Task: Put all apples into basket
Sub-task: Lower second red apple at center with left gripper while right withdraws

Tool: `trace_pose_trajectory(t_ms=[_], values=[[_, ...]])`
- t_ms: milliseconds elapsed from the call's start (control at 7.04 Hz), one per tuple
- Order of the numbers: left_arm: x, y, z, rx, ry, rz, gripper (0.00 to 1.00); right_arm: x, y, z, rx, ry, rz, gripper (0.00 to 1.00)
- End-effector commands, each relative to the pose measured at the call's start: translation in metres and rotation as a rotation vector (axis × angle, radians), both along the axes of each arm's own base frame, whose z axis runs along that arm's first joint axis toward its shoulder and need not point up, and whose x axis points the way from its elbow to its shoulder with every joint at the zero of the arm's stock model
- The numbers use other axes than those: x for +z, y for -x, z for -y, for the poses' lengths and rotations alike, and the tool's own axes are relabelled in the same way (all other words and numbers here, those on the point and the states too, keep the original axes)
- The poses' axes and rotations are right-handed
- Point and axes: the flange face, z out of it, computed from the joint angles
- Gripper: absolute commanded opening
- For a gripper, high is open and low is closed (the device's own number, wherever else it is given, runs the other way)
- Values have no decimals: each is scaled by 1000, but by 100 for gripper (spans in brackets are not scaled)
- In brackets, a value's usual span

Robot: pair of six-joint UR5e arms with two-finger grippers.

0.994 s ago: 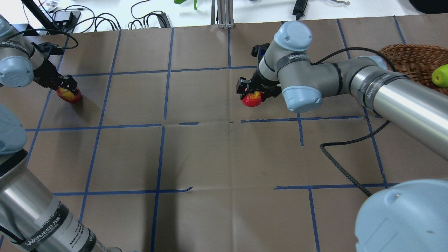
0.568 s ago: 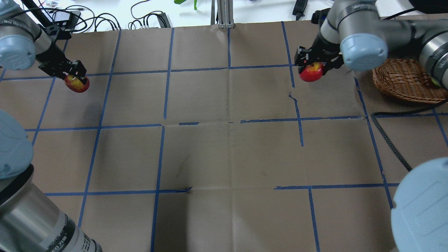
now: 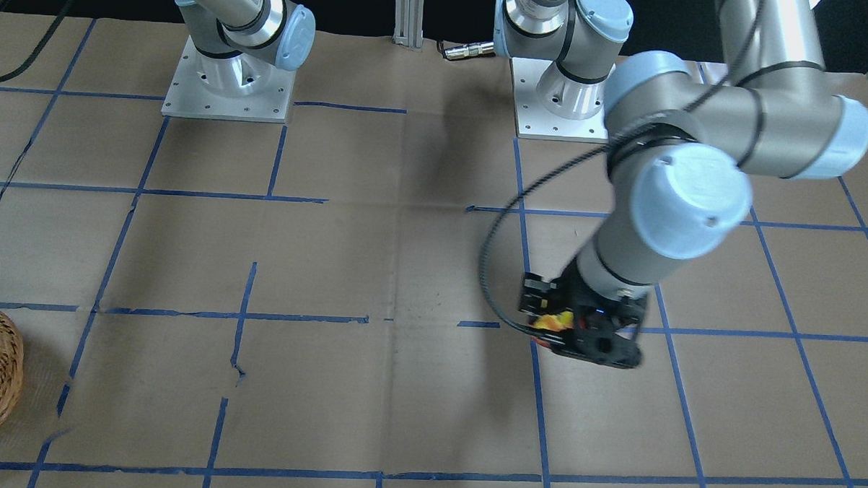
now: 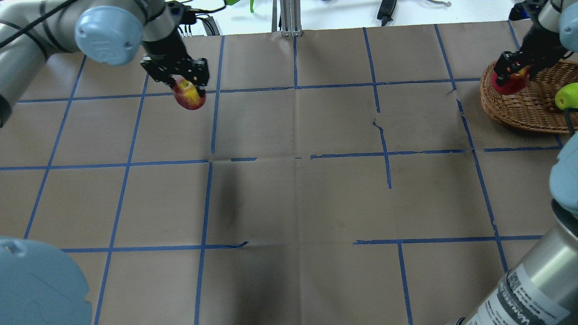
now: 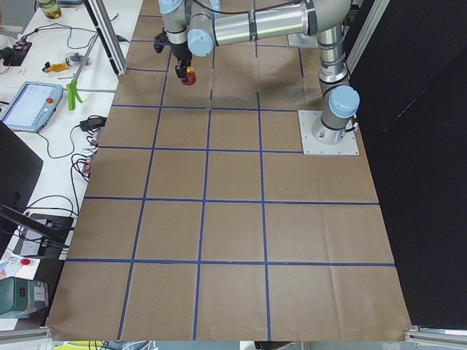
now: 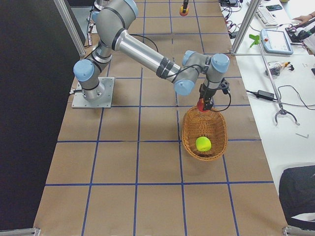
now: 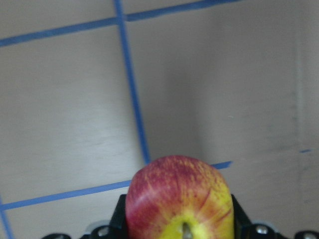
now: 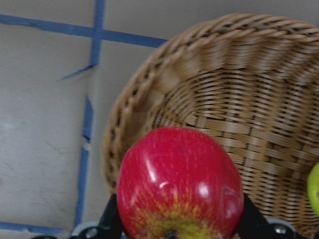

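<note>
My left gripper [image 4: 186, 88] is shut on the red apple with yellow patches [image 4: 189, 97] and holds it above the table at the far left; the apple fills the bottom of the left wrist view [image 7: 179, 199]. My right gripper [image 4: 512, 74] is shut on the deep red apple [image 4: 510, 84] and holds it over the left rim of the wicker basket [image 4: 524, 113], as the right wrist view [image 8: 179, 184] shows. The lime green apple [image 4: 566, 96] lies inside the basket, also seen in the exterior right view [image 6: 203, 143].
The table is covered in brown paper with a grid of blue tape [image 4: 295, 155]. The basket stands at the far right corner. Cables and tools [image 4: 189, 25] lie on the white bench beyond the far edge. The arm bases [image 3: 226, 85] are bolted at the robot's side.
My right gripper has carried the deep red apple right, from beside the basket to over its rim. My left gripper has carried its apple right, toward the table's middle.
</note>
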Motion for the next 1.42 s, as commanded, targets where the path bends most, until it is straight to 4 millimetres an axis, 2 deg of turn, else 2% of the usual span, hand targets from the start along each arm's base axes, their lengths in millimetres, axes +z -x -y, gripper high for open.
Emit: trace_pose_trajectory(t_ms=[0, 142, 284, 426, 568, 710, 852, 994, 1136, 1278], values=[[-59, 99, -42, -24, -78, -31, 27, -41, 77, -11, 67, -42, 31, 28], [-98, 113, -38, -8, -72, -56, 26, -50, 86, -12, 64, -41, 28, 29], [-119, 122, -33, 4, -43, -77, 26, -58, 94, -15, 55, -47, 25, 46], [-135, 130, -29, -1, -32, -77, 26, -59, 94, -16, 46, -52, 28, 90], [-144, 134, -25, -1, -19, -81, 26, -54, 93, -17, 44, -51, 24, 100], [-151, 135, -25, -1, -23, -79, 26, -43, 94, -17, 43, -41, 17, 100], [-159, 139, -27, -4, -35, -74, 29, -31, 84, -20, 41, -60, 31, 100], [-163, 143, -26, -10, -26, -75, 39, -2, 60, -27, -2, -90, 62, 100], [-145, 144, -21, -17, 9, -81, 99, 15, 4, -19, -48, -100, 57, 100], [-112, 145, -23, -18, 47, -97, 99, 30, -75, -11, -68, -96, 41, 99]])
